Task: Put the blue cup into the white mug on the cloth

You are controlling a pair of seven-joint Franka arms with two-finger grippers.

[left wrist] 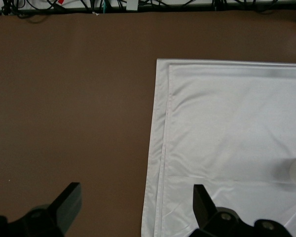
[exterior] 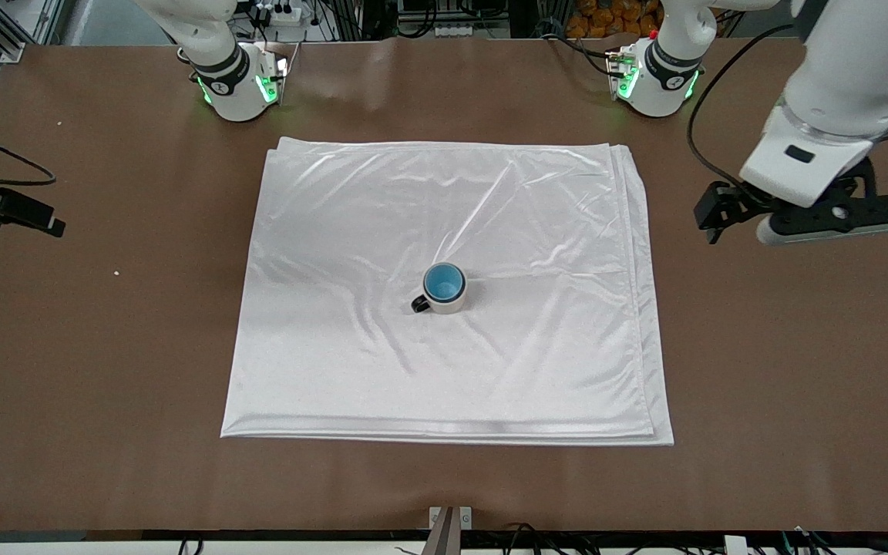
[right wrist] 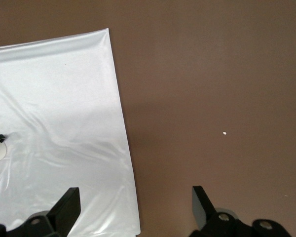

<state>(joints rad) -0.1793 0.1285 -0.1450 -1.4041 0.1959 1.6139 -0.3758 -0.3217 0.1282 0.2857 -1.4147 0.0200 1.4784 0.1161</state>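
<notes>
The left claw (left wrist: 133,207) hangs open over the bench (exterior: 105,308) at the left arm's end; the right claw (right wrist: 133,207) is open too. The blue cup (exterior: 444,282) sits inside the white mug (exterior: 450,303), mid-cloth (exterior: 336,231).

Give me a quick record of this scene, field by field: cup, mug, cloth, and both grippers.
blue cup: sits inside the white mug
white mug: upright on the cloth, near its middle
cloth: spread flat on the table, slightly wrinkled
left gripper: open, empty, over the cloth's edge at the left arm's end
right gripper: open, empty, over the cloth's edge at the right arm's end
</notes>
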